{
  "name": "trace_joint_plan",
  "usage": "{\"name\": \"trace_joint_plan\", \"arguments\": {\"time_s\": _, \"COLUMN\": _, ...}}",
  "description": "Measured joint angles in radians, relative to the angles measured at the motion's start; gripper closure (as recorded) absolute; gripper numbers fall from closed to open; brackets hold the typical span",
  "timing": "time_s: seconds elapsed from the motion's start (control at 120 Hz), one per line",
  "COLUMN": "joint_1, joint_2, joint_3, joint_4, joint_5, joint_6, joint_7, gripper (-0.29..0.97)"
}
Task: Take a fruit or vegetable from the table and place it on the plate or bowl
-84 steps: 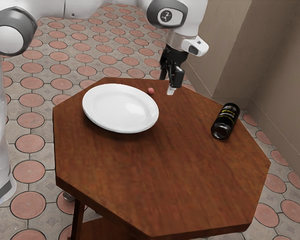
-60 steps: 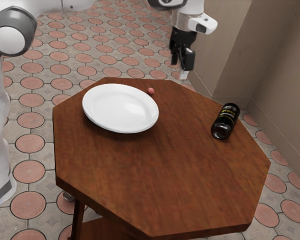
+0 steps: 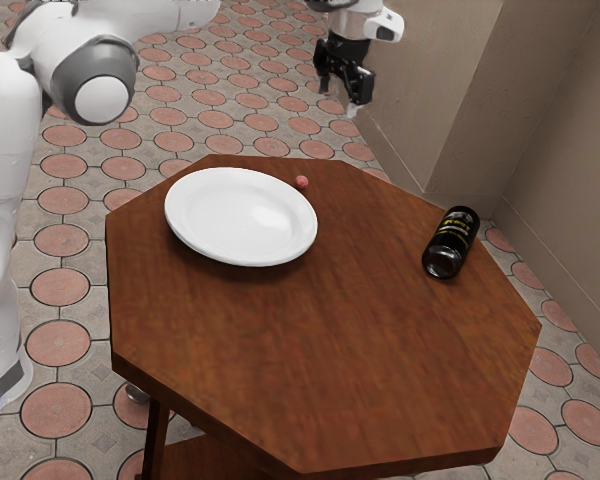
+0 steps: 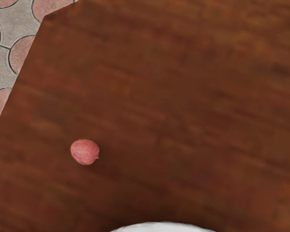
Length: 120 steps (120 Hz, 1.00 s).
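A small pink-red fruit (image 3: 302,181) lies on the brown octagonal table (image 3: 320,330), just off the far rim of the white plate (image 3: 240,215). High above the table's far edge, over the tiled floor, hangs my gripper (image 3: 342,88). It is open and holds nothing, well above and behind the fruit. In the wrist view the fruit (image 4: 84,152) rests on the wood near a table corner, and a sliver of the plate's rim (image 4: 162,226) shows beside it.
A dark bottle (image 3: 451,241) lies on its side near the table's edge at the exterior view's right. Beige walls (image 3: 480,90) stand close behind that side. Tiled floor surrounds the table.
My gripper has risen from just beside the fruit to well above the table's far edge, and the arm's elbow has shifted a little rightward in the exterior view's upper left. Fruit, plate and bottle have not moved.
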Motion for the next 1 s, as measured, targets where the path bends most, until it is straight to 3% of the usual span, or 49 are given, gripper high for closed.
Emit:
{"name": "trace_joint_plan", "arguments": {"time_s": 0.233, "joint_1": 0.204, "joint_2": 0.125, "joint_3": 0.03, "joint_4": 0.056, "joint_5": -0.069, "joint_6": 0.01, "joint_7": -0.006, "gripper": 0.0}}
{"name": "trace_joint_plan", "arguments": {"time_s": 0.392, "joint_1": 0.276, "joint_2": 0.193, "joint_3": 0.027, "joint_4": 0.061, "joint_5": -0.126, "joint_6": 0.045, "joint_7": -0.01, "gripper": 0.0}}
{"name": "trace_joint_plan", "arguments": {"time_s": 0.708, "joint_1": 0.269, "joint_2": 0.238, "joint_3": 0.002, "joint_4": 0.026, "joint_5": -0.154, "joint_6": 0.07, "joint_7": -0.013, "gripper": 0.0}}
{"name": "trace_joint_plan", "arguments": {"time_s": 1.0, "joint_1": 0.199, "joint_2": 0.183, "joint_3": 0.014, "joint_4": -0.179, "joint_5": -0.152, "joint_6": 0.168, "joint_7": -0.016, "gripper": 0.0}}
